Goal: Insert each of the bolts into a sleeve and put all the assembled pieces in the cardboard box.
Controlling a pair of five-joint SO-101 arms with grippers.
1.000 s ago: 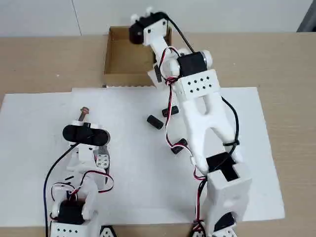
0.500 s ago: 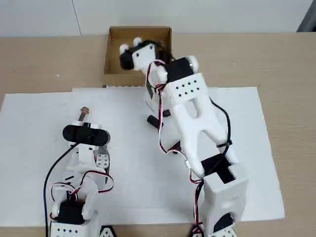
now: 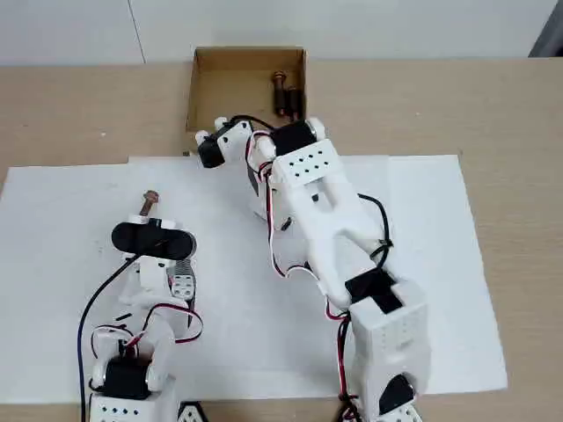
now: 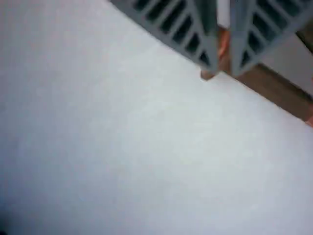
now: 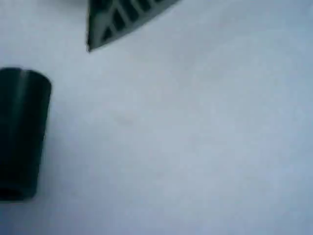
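Two assembled pieces (image 3: 281, 92), dark sleeves with brownish bolts in them, lie inside the shallow brown cardboard box (image 3: 204, 88), against its right wall. The box sits at the far edge of the wooden table (image 3: 493, 105), just beyond the white paper sheet (image 3: 70, 229). Nearer me, on the left of the sheet, the left gripper (image 4: 222, 63) is clenched on a copper-coloured metal bolt (image 3: 149, 202), whose head pokes out past the tips just above the paper. The right gripper (image 3: 260, 198) hangs low over the sheet just in front of the box, beside a loose black cylindrical sleeve (image 5: 19, 132) lying on its side. This gripper is released.
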